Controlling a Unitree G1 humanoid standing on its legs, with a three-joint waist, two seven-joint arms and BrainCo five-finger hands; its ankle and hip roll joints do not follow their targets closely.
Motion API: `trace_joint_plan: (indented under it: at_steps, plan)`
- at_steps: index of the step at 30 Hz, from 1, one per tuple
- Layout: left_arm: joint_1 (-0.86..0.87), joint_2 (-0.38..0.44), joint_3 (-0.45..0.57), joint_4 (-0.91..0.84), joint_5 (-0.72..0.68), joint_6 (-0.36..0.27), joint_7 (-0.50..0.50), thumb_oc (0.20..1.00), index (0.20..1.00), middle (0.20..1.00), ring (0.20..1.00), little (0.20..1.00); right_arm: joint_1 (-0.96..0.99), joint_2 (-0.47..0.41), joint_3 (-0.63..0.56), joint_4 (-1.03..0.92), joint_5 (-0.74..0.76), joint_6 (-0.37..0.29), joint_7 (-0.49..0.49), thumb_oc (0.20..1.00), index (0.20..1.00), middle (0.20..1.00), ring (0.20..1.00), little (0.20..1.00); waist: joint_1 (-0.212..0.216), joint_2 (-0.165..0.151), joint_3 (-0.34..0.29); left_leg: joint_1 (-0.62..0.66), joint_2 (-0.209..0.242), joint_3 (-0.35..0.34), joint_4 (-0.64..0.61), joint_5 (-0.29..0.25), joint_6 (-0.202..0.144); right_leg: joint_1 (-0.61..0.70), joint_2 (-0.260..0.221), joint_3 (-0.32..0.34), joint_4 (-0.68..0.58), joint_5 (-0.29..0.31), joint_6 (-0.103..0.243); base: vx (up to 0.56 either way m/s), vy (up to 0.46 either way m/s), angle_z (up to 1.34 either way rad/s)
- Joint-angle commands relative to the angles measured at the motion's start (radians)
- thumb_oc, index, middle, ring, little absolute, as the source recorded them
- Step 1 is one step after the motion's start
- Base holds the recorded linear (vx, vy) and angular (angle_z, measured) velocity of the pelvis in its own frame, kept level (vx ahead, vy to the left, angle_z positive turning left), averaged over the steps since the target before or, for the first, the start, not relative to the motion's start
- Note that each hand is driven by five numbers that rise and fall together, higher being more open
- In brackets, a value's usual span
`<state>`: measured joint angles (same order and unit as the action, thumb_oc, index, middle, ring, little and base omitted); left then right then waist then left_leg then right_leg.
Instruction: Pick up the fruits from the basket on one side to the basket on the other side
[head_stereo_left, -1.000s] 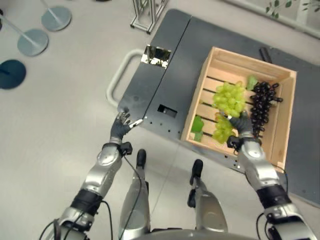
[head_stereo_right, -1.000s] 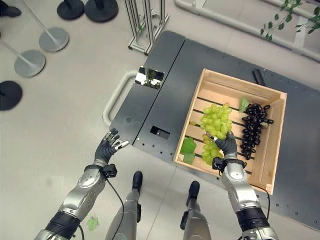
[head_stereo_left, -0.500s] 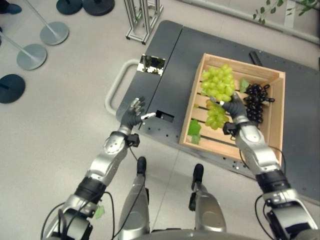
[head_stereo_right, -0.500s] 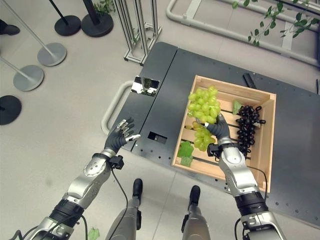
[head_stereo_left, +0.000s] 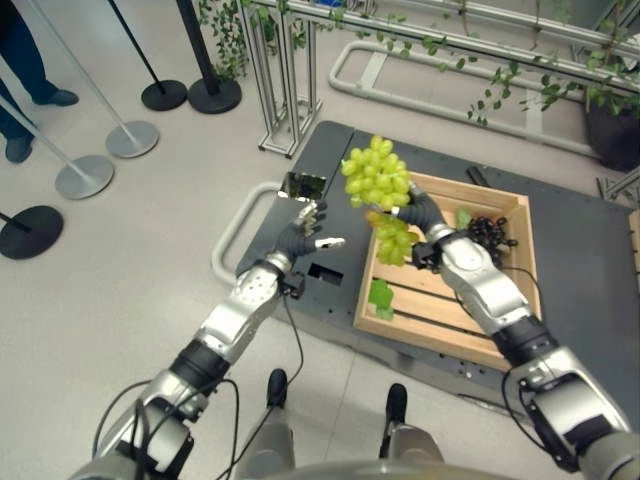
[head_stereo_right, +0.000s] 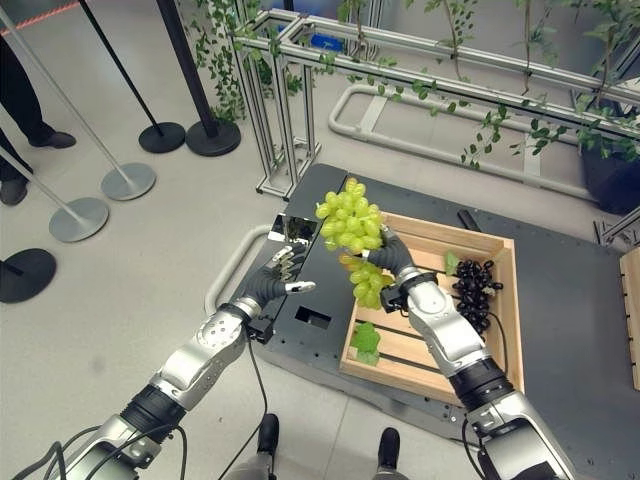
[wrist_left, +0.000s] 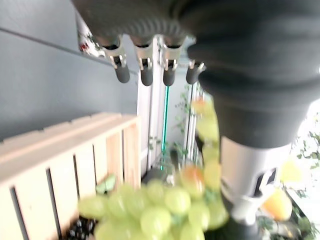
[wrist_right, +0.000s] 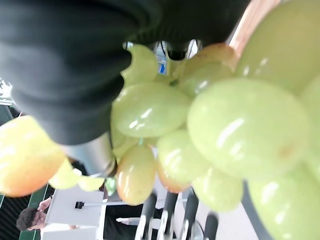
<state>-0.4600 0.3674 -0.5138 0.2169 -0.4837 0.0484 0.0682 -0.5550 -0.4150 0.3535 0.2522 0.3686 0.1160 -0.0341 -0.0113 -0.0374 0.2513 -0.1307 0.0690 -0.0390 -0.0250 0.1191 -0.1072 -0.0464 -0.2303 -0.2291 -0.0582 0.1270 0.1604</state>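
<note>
Up above the far-left corner of the wooden crate (head_stereo_right: 505, 300), the bunch of green grapes (head_stereo_right: 350, 225) hangs in the air, clear of the slats, gripped by the right hand (head_stereo_right: 392, 262) with its fingers curled round the middle of the cluster. The bunch runs roughly upright: a broad, rounded mass of pale yellow-green berries bulges above the hand, and a narrower tail (head_stereo_left: 391, 242) of the same berries dangles below it towards the crate's edge. Seen close in the right wrist view, the berries (wrist_right: 240, 125) are glossy and oval, most of them light green, a few tinged amber or orange. The thumb and fingers press into the cluster from both sides.

Just left of the grapes, the left hand (head_stereo_left: 303, 228) is raised over the dark grey platform (head_stereo_left: 590, 250), its fingers spread and fairly straight, holding nothing; in its own wrist view the dark fingertips (wrist_left: 146, 76) stand in a loose row with the grapes beyond them.

Inside the crate, a bunch of dark grapes (head_stereo_right: 473, 293) lies against the far right side, with a green leaf (head_stereo_right: 450, 264) beside it, and another green leaf (head_stereo_right: 366, 340) rests on the slats near the front left. The crate sits on the platform, which has a pale looped handle (head_stereo_left: 230, 225) at its left end. A person's legs (head_stereo_left: 25, 70) stand beside stanchion posts on the floor at far left.
</note>
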Motion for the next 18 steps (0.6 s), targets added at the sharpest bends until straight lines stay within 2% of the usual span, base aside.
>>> trace_joint_plan:
  at_steps: [1, 6, 18]
  plan:
    - [-0.094, -0.048, -0.032, 0.077, 0.039, -0.041, 0.015, 1.0, 1.0, 1.0, 1.0, 1.0, -0.147, 0.025, 0.034, 0.033, -0.012, -0.049, -0.018, 0.2, 0.2, 0.2, 0.2, 0.2, 0.01, -0.026, -0.073, 0.003, -0.064, 0.035, 0.058, -0.16, 0.037, -0.002, -0.046, -0.017, 0.168, -0.206, 0.045, 0.0, 0.0, 0.0]
    - [-0.135, -0.107, -0.068, 0.138, -0.023, -0.049, 0.047, 1.0, 1.0, 1.0, 1.0, 1.0, -0.184, 0.092, 0.089, 0.076, -0.027, -0.043, -0.035, 0.2, 0.2, 0.2, 0.2, 0.2, 0.01, -0.024, -0.091, 0.01, -0.062, 0.033, 0.057, -0.16, 0.036, 0.009, -0.043, -0.021, 0.164, -0.205, 0.043, 0.0, 0.0, 0.0]
    - [-0.128, -0.173, -0.092, 0.198, -0.14, -0.046, 0.071, 1.0, 1.0, 1.0, 1.0, 1.0, -0.192, 0.191, 0.127, 0.094, 0.018, -0.042, -0.059, 0.2, 0.2, 0.2, 0.2, 0.2, 0.011, -0.02, -0.119, 0.027, -0.065, 0.034, 0.058, -0.166, 0.038, 0.037, -0.045, -0.025, 0.156, -0.203, 0.043, 0.0, 0.0, 0.0]
